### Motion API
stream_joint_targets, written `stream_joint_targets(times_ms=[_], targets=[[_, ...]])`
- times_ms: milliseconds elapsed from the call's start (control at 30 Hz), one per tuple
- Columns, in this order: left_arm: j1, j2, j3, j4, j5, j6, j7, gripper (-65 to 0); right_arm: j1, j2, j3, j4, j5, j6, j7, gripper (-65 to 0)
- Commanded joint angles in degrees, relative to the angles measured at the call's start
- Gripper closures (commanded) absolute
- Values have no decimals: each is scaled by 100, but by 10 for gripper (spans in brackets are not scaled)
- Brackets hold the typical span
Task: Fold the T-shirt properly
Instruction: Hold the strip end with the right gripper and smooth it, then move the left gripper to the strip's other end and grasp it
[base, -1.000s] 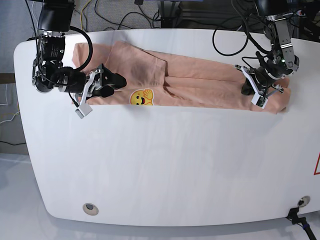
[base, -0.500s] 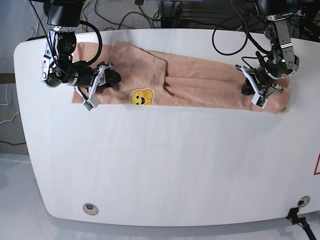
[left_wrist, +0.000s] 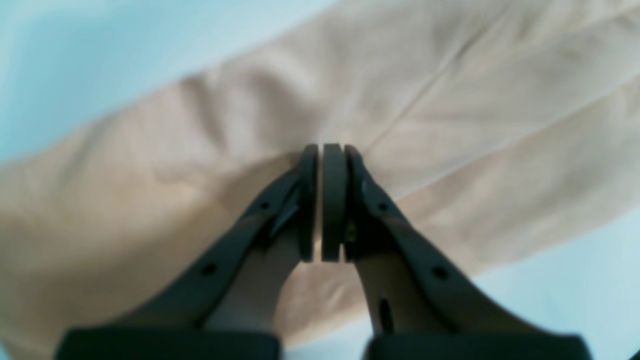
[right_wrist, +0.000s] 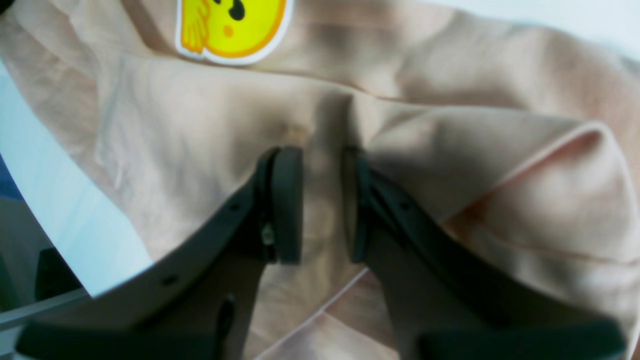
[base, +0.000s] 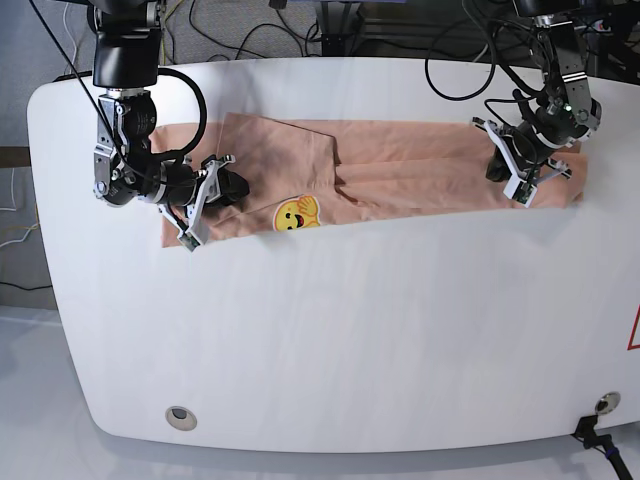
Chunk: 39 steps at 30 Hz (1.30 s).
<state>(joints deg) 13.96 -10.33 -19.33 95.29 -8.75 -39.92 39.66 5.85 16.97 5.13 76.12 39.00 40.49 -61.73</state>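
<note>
Base view: T-shirt (base: 400, 165) lies as a long folded band across the far side of the table (base: 330, 340), smiley print (base: 297, 213) at its near edge. Left gripper (base: 522, 172) is pinched tight on cloth, right of the print. Right gripper (base: 200, 200) stands narrow around a fold, left of the print. Advice: lift both ends evenly, keep the band taut. Bare table lies nearside of the print; shirt ends sit close to the table edges.

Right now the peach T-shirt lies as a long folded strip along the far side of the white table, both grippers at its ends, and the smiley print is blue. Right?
Not quite: the smiley print on the T-shirt is yellow, as the base view shows. The rest holds.
</note>
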Motion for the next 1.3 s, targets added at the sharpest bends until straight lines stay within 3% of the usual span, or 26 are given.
stream_joint_targets(times_ms=[0, 100, 300, 467, 600, 833, 1067, 1267], targets=[[-72, -62, -181, 419, -87, -8, -129, -1, -9, 13, -33, -3, -274, -49, -328, -135], [-231, -62, -480, 770, -96, -8, 285, -33, -18, 13, -33, -3, -274, -49, -328, -135], [-978, -62, -1605, 955, -87, -8, 1331, -347, -18, 21, -33, -3, -274, -49, -319, -136], [-1268, -290, -2300, 709, -413, -8, 2122, -356, -18, 13, -33, -12, -274, -49, -310, -136], [-1224, -677, -2669, 137, -1221, -8, 2236, -356, -18, 13, -42, -20, -274, -49, -310, -136], [-1066, -1205, -2722, -926, -2355, -8, 2351, -356, -18, 13, -42, -20, -274, -49, -310, -136], [-1057, -1504, -2625, -1612, -2391, -8, 2342, -356, -18, 13, -42, -20, -274, -49, -310, -136], [-1057, -1539, -2352, -1823, -2391, -8, 2333, -356, -26, 4, -42, -20, -274, -49, -310, -133]])
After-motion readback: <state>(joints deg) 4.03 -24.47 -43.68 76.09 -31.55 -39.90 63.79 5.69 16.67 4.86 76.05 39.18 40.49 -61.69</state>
